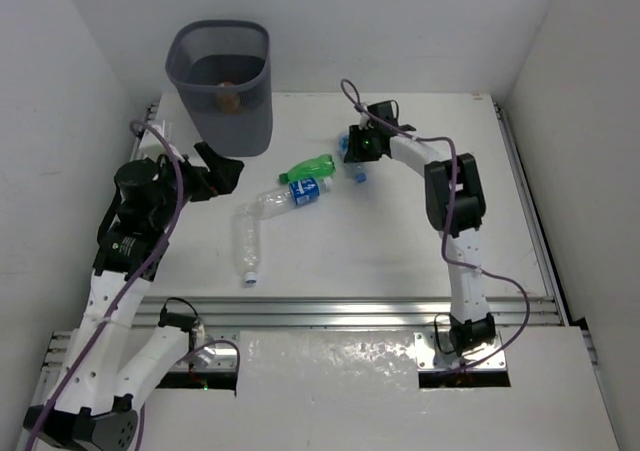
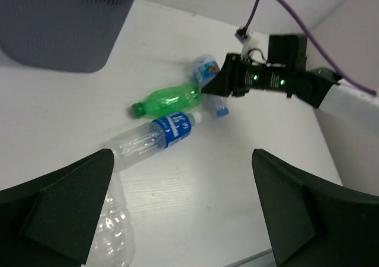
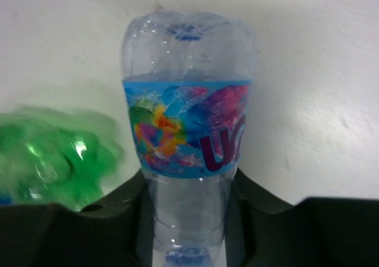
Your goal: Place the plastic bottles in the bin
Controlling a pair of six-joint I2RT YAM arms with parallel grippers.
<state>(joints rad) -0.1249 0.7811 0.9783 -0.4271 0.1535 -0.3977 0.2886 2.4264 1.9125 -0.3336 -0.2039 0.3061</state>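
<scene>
The flat white surface [image 1: 380, 251] is smooth and a little shiny. At its far left side stands the bin [image 1: 222, 81]. It is tall and dark grey, made of fine mesh, with a rounded square rim and walls that get narrower toward the bottom. Through the mesh shows an orange thing [image 1: 228, 99] inside the bin, too small to tell what it is. The left gripper [image 1: 222, 168] is black and hard. It hangs just beside the near side of the bin, its two fingers spread wide with nothing between them. The right gripper [image 1: 353, 159] is well to the right of the bin and is closed tight on the bright-label bottle [image 3: 186, 131], a thin, clear, bumpy bottle with a blue band full of colours. Three more bottles lie on the surface between it and the bin. The clear bottle [image 1: 247, 243], crinkled and bare, lies on the near side of the bin. The blue-label bottle [image 1: 295, 193] lies slanted, a bit further right. The green bottle [image 1: 308, 167], see-through with a green cap, lies just beside the right gripper.
</scene>
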